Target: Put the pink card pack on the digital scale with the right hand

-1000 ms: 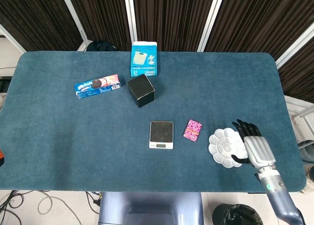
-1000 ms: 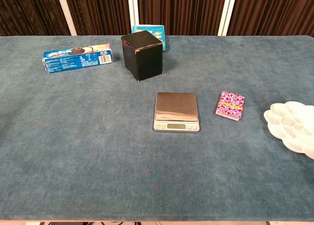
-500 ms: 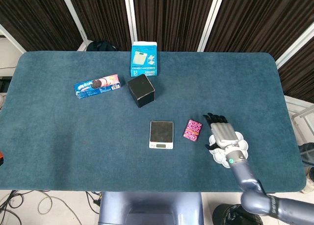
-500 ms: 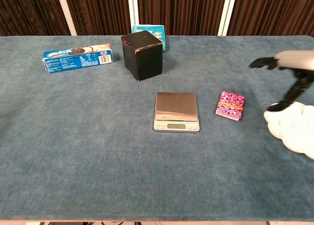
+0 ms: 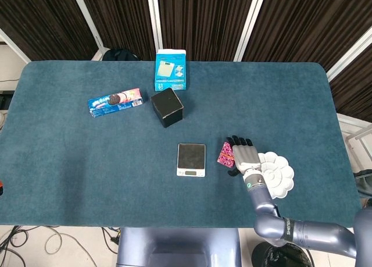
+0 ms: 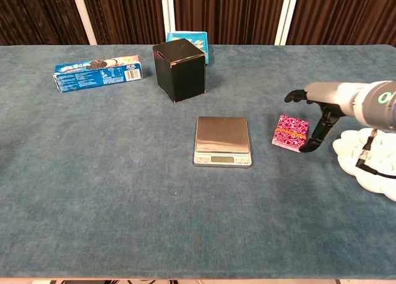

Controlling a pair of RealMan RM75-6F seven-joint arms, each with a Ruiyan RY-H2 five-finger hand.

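The pink card pack (image 5: 225, 153) (image 6: 290, 133) lies flat on the blue cloth just right of the digital scale (image 5: 191, 159) (image 6: 223, 140), whose steel platform is bare. My right hand (image 5: 244, 154) (image 6: 322, 106) hovers above the pack's right edge with its fingers spread, holding nothing. In the chest view the thumb reaches down beside the pack's right side and the other fingers stretch out above it. The left hand appears in neither view.
A white flower-shaped palette (image 5: 275, 174) (image 6: 371, 158) lies right of the hand. A black box (image 5: 167, 107) (image 6: 180, 69), a blue cookie pack (image 5: 115, 102) (image 6: 97, 73) and a blue carton (image 5: 171, 70) (image 6: 187, 39) stand further back.
My right hand has moved left from over the white palette to just above the right edge of the pink card pack. The pack and the scale have not moved.
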